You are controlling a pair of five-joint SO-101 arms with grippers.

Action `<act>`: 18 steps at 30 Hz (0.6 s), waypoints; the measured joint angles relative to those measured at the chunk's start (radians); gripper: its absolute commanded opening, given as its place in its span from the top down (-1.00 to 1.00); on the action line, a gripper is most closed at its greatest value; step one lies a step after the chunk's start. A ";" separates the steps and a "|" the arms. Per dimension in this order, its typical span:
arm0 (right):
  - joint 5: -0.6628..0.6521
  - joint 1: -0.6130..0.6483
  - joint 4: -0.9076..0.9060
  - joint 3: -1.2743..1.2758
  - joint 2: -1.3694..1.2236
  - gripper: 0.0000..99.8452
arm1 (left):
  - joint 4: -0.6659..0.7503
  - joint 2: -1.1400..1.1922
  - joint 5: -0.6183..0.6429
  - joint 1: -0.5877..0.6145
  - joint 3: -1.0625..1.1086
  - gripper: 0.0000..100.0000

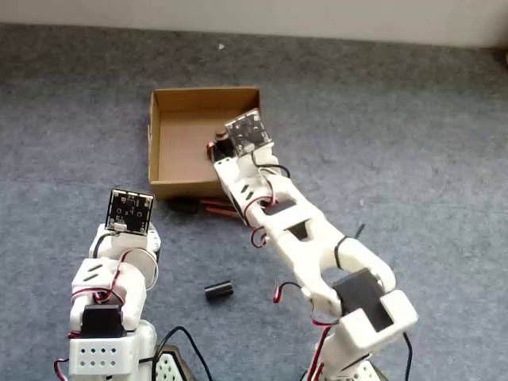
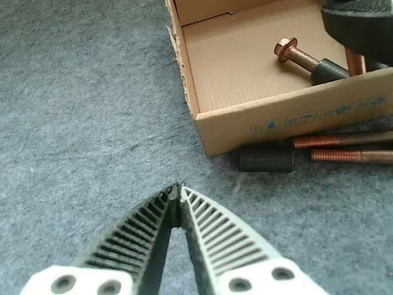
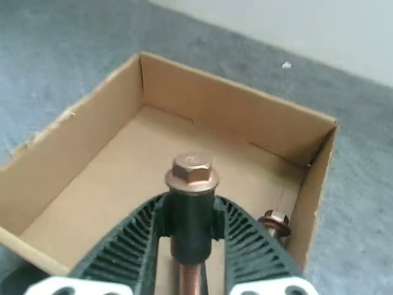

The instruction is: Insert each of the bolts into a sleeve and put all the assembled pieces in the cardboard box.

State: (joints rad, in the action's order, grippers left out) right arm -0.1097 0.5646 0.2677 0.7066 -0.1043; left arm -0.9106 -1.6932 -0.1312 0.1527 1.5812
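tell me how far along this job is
Done: one bolt in its sleeve lies in the box. In hand: the right gripper holds a second assembled piece over the box. Left: two bare bolts and a sleeve lie by the box's front wall, another sleeve nearer the arms. The left gripper is shut and empty.

Left arm [image 1: 111, 290]: folded back close to own base, wrist raised. Left gripper [image 2: 179, 189]: fingers closed, tips meeting. Right arm [image 1: 317, 250]: stretched well forward, elbow low (wrist camera uppermost). Right gripper [image 3: 191, 204]: fingers clamped either side of sleeved bolt [image 3: 191, 175], bolt head protruding beyond fingertips
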 measured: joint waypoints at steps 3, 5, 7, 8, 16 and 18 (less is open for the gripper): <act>0.000 0.000 -0.055 -0.035 -0.002 0.74 | 0.000 0.000 0.000 0.000 0.000 0.99; 0.000 0.000 -0.087 -0.058 -0.002 0.74 | 0.000 0.000 0.000 0.000 0.000 0.99; 0.000 0.000 -0.126 -0.078 -0.002 0.74 | 0.000 0.000 0.000 0.000 0.000 0.99; 0.000 0.000 -0.146 -0.087 -0.002 0.74 | 0.000 0.000 0.000 0.000 0.000 0.99; 0.000 -0.008 -0.420 -0.115 0.110 0.74 | 0.000 0.000 0.000 0.023 0.000 0.99; 0.000 -0.008 -0.531 -0.115 0.195 0.74 | 0.000 0.000 0.000 0.040 0.000 0.99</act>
State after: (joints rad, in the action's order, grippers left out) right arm -0.1097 0.5570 -0.2631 0.5915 0.0905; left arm -0.9106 -1.6932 -0.1312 0.1926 1.5812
